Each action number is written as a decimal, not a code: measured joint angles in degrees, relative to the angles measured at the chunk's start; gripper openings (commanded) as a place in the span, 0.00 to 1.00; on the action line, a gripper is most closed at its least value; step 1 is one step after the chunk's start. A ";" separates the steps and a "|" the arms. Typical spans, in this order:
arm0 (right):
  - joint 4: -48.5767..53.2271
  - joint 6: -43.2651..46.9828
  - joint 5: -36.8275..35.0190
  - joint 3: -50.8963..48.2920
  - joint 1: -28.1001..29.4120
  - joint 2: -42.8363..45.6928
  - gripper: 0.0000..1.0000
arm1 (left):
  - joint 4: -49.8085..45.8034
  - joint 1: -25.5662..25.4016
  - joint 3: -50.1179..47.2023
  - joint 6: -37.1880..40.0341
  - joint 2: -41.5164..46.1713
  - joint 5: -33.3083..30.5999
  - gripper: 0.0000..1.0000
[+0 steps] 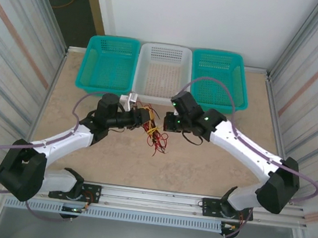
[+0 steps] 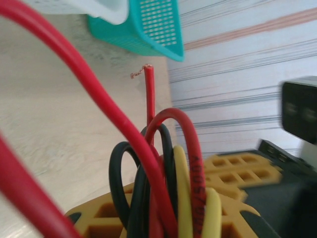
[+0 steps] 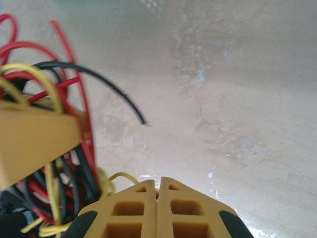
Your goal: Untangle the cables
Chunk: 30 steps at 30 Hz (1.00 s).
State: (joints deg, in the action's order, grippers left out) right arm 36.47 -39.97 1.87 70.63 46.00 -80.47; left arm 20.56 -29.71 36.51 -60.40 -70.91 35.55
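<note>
**Drawing one strand out of a pinched bundle**

Cables [image 1: 155,135] bunched over the middle of the counter [image 1: 211,167], between the two arms and just in front of the white basket [image 1: 167,47]. Left fingers [image 2: 99,220] pinching the bundle near its upper end, with red, black and yellow loops [image 2: 148,163] rising out from between them. Right fingers [image 3: 133,208] pressed together just beside the tangle [image 3: 59,84]. Hard to tell from the wrist view: a yellow strand caught at the very tips, or merely lying alongside.

Judged as the step in hand: pulling a single wire clear with the rest anchored on the left.

- Check the right-hand pinch before moving. If nothing is caught, spread, reach in and take one strand only.
- Hold the left grip firm and motionless.
- Draw slowly rightward, away from the left fingers and along the strand's own run, not across the loops, to slacken crossings rather than tighten them.
- Treat the whole bundle following as a probable snag. Ease back and start from a free end instead, such as the black end [image 3: 143,124] over bare surface or the red end [image 2: 147,69] with frayed copper showing.

Counter pale beige and marbled, smooth-looking, with little to catch a thin wire. Along its far edge, two teal baskets [image 1: 115,39] flanking the white one, sides touching. Corrugated panels [image 1: 10,46] closing in both sides, and a plain white wall [image 1: 208,14] behind.
</note>
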 measured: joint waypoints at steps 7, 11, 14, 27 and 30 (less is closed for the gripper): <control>-3.32 -0.22 7.76 -4.76 -6.78 4.79 0.00 | 7.96 -0.79 -1.14 -2.14 0.00 1.44 0.00; -6.62 -1.55 12.50 -9.31 -10.62 7.06 0.00 | 15.74 -0.81 -3.67 -6.80 0.00 1.33 0.00; -11.58 -2.91 16.17 -13.55 -12.41 7.41 0.00 | 20.26 -1.92 -3.98 -9.97 -0.44 1.07 0.00; -43.89 -16.57 25.66 -28.26 -14.60 8.83 0.00 | 40.17 -7.06 -3.93 -17.05 -1.16 -12.68 0.00; -50.53 -20.28 24.79 -31.87 -14.01 10.51 0.00 | 44.98 -7.04 -3.93 -17.49 -2.62 -15.93 0.00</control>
State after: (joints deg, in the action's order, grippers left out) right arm -14.06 -60.25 26.65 38.76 31.99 -69.95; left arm 65.54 -36.75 32.58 -77.89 -73.54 19.62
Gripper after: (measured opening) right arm 0.062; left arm 0.181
